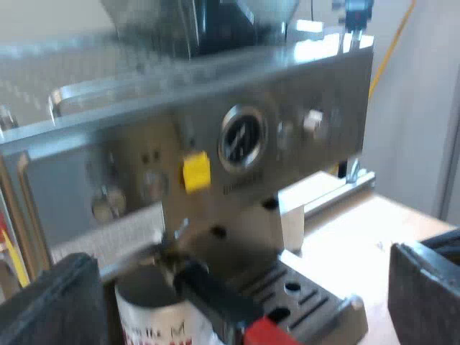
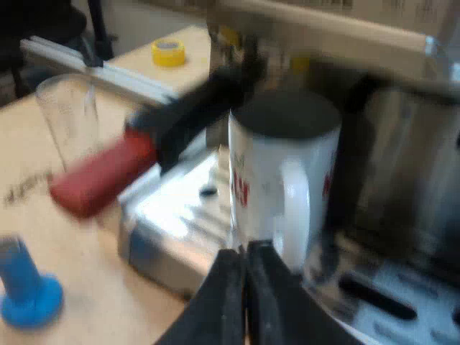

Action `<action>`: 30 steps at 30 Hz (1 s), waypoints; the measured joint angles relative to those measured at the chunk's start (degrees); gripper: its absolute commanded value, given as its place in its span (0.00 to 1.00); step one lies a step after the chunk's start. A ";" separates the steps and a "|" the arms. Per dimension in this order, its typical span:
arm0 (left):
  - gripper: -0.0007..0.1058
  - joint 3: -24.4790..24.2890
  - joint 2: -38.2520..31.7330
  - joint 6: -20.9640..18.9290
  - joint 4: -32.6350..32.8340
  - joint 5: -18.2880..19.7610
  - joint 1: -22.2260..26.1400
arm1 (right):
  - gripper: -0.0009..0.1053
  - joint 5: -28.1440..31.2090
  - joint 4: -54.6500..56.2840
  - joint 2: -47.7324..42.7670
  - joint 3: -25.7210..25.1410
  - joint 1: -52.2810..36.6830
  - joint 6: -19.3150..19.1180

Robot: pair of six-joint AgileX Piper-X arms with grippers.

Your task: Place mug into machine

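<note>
On the drip tray [image 2: 165, 215] of the espresso machine [image 1: 302, 93], under the group head, the mug [image 2: 284, 172] is standing upright, white with red print, its handle facing our right gripper [image 2: 244, 253]. That gripper's fingers are pressing together with nothing between them. Their tips are sitting just short of the handle, with the mug at their twelve o'clock. This wrist is also showing us a blue tamper [image 2: 25, 291] and a measuring glass [image 2: 68, 118] on the table [image 2: 86, 251], off toward nine and ten o'clock, and the holder [image 2: 180, 122] jutting its red end out beside the mug. The left wrist is giving us the machine's front instead: gauge [image 1: 242, 136], knobs, hopper [image 1: 201, 21]. Our left gripper [image 1: 237, 284] is spreading its fingers wide, holding nothing, with the mug showing low between them.
</note>
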 measured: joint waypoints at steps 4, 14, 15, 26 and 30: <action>0.77 -0.44 0.00 0.00 0.00 -0.44 0.00 | 0.01 2.36 -0.12 2.38 -4.64 0.00 0.00; 0.77 -0.44 0.00 0.09 0.35 -3.23 0.00 | 0.01 6.79 -3.47 14.51 -13.85 -0.20 0.00; 0.77 -0.44 0.00 0.09 0.35 -3.25 0.00 | 0.01 7.21 -4.35 16.10 -14.62 -0.29 0.00; 0.77 -0.44 0.00 0.09 5.17 -3.26 0.00 | 0.01 10.44 -7.31 25.30 -20.85 -0.58 0.00; 0.77 -0.44 0.00 0.09 5.57 -3.26 0.00 | 0.01 10.40 -7.46 29.14 -25.24 -2.48 0.00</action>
